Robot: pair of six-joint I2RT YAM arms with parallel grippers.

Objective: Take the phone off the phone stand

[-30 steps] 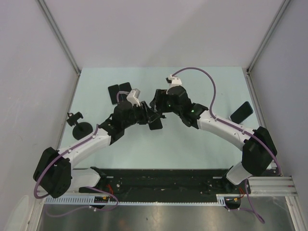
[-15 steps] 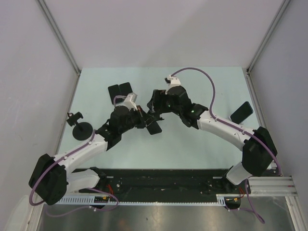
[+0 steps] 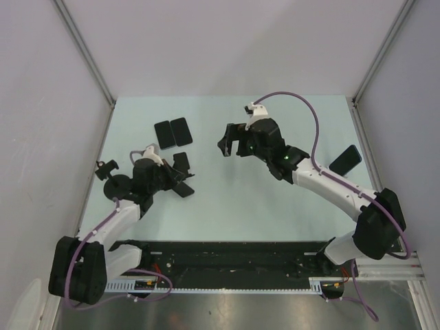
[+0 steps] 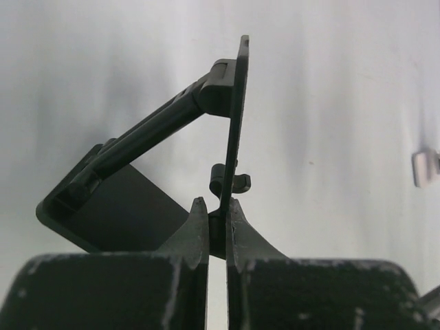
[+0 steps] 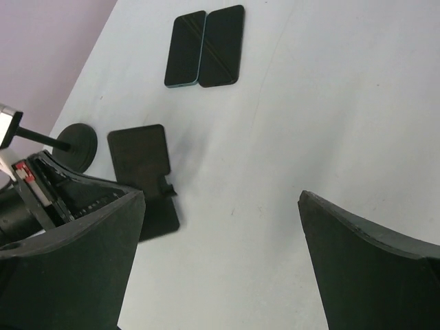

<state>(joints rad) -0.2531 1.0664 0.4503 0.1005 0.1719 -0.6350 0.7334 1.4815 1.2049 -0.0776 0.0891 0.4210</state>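
Pinching the thin plate of the stand (image 4: 155, 127), the left gripper (image 4: 218, 223) has its two fingers pressed tight on the plate's low edge. The plate stands almost upright. A bar slants down from its back to a flat foot. The front of the plate is bare. The stand is over the left part of the table (image 3: 275, 206).

A phone (image 5: 185, 48) lies flat on the table past the stand, toward the far side. A second phone (image 5: 221, 47) lies right beside it, edge to edge. Both are well apart from the stand. A third phone (image 3: 345, 159) sits near the right edge of the table. The pictures do not show which of the three is the task's phone.

The right gripper (image 5: 221, 199) hangs over the middle of the table. Its fingers are spread wide, with only bare table showing between them.

A round stand (image 3: 115, 184) with a thin pole sits just left of the left gripper.
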